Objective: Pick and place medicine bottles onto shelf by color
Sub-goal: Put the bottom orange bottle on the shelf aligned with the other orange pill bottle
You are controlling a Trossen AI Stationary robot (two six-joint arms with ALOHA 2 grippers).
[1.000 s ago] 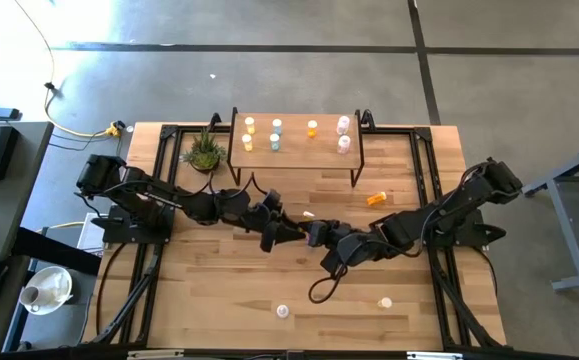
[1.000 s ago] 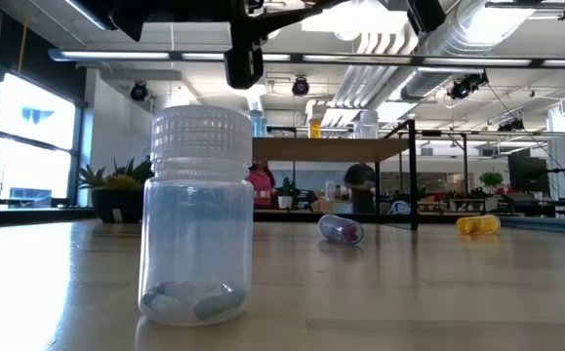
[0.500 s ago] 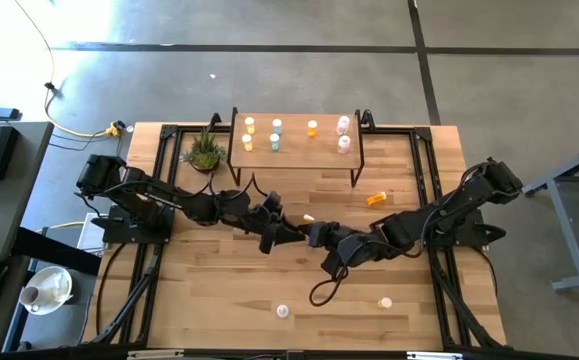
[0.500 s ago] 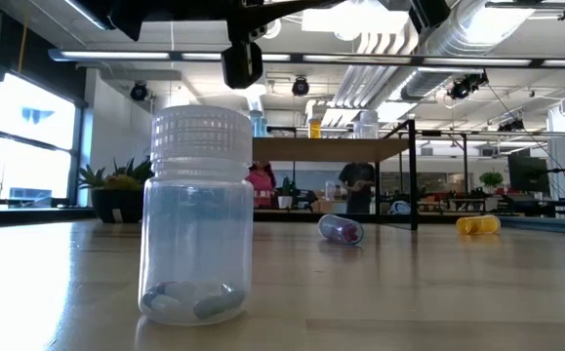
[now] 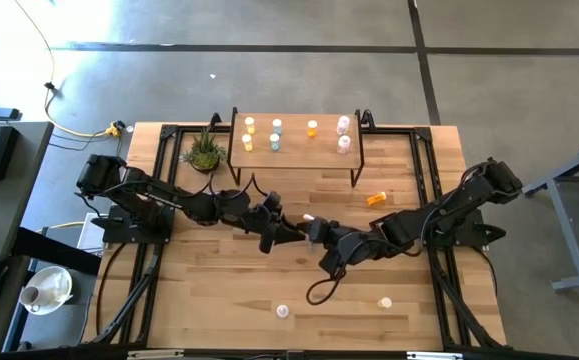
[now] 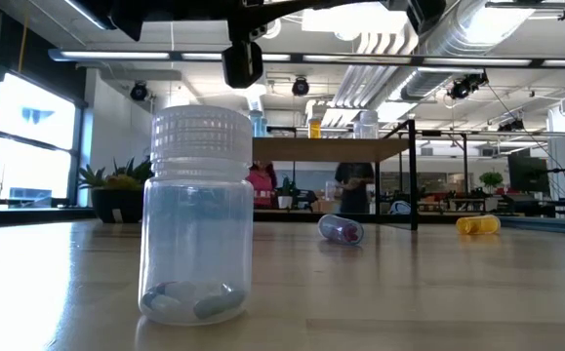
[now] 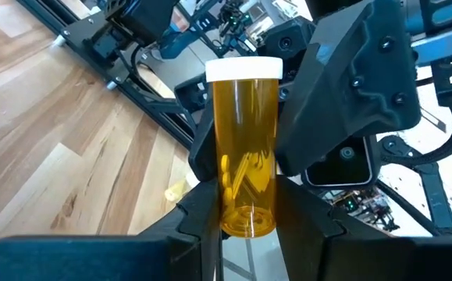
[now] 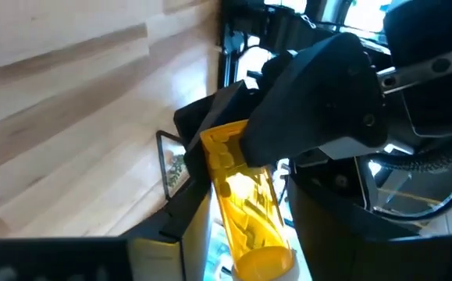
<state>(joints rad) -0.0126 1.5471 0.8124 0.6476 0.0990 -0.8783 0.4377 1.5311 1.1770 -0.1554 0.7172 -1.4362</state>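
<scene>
Nearest the table's front edge stands a clear pale-blue plastic pill bottle (image 6: 197, 214) with a ribbed white cap, untouched. Mid-table, a handover: the left gripper (image 7: 245, 222) is clamped on the base of a translucent amber-yellow bottle (image 7: 245, 144) — light, rigid, slick-walled, best gripped across the body — while the right gripper (image 8: 233, 199), jaws parting, flanks it. Beyond, the light-wood shelf (image 5: 294, 153) carries sorted bottles.

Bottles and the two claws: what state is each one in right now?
yellow bottle: off the table, capped, clamped.
left gripper: shut on the yellow bottle.
right gripper: open, fingers either side of that bottle.
clear bottle: upright on the table, capped.
orange bottle: lying on its side on the table.
shelf bottles: upright on the shelf.
</scene>
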